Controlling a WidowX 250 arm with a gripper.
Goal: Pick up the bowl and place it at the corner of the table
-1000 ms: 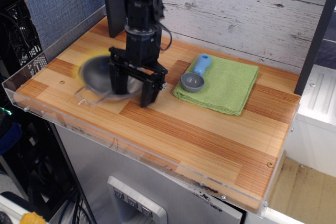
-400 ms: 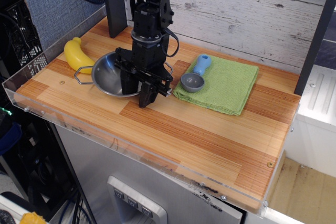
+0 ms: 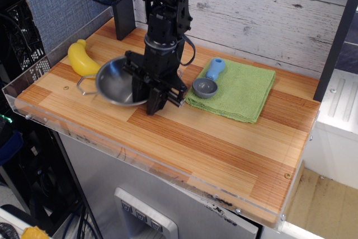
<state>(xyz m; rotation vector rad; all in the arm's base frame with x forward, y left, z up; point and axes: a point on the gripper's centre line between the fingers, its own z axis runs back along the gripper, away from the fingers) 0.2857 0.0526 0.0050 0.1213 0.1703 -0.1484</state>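
Note:
The shiny steel bowl (image 3: pixel 113 82) sits at the left of the wooden table (image 3: pixel 224 138), next to a yellow banana (image 3: pixel 81 58). One wire loop handle (image 3: pixel 84 86) sticks out on its left; the other is hidden behind the gripper. My black gripper (image 3: pixel 150 103) comes down from above at the bowl's right rim, its fingers close together and shut on that rim. The bowl looks slightly tilted.
A green cloth (image 3: pixel 238 89) lies right of the gripper with a small grey scoop with a blue handle (image 3: pixel 207 84) on its left edge. A clear acrylic rim (image 3: pixel 140 160) edges the table's front and left. A black post (image 3: pixel 122 9) stands at the back left.
The gripper's fingers have gone from wide open to shut on the bowl's right rim. The bowl, blurred a second ago, has settled and shifted slightly left, now tilted.

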